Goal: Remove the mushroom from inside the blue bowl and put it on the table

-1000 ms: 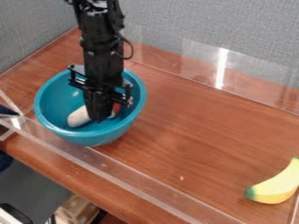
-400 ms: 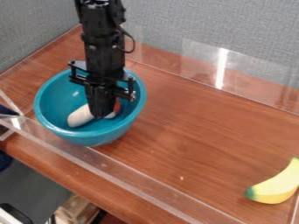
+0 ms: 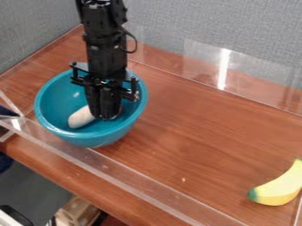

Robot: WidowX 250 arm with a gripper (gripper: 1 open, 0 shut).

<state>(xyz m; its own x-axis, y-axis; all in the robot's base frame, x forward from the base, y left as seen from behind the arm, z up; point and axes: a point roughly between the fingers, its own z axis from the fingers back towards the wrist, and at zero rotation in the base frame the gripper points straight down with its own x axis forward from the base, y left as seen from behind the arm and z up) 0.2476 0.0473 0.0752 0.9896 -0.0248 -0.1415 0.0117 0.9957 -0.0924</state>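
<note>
Reaching straight down into the blue bowl [image 3: 53, 119], hand [image 3: 106, 113] with fingertips low inside it, over the cap end of the mushroom [image 3: 81, 116]. Grip impossible to tell: fingertips too dark. Mushroom lying in the bowl. Banana [image 3: 281, 184] well apart from the bowl, across the bench [image 3: 200, 132].

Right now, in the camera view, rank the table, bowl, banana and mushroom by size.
1. table
2. bowl
3. banana, partly cut off at the frame edge
4. mushroom, mostly hidden by the gripper, so its rank below the banana is unsure
</note>
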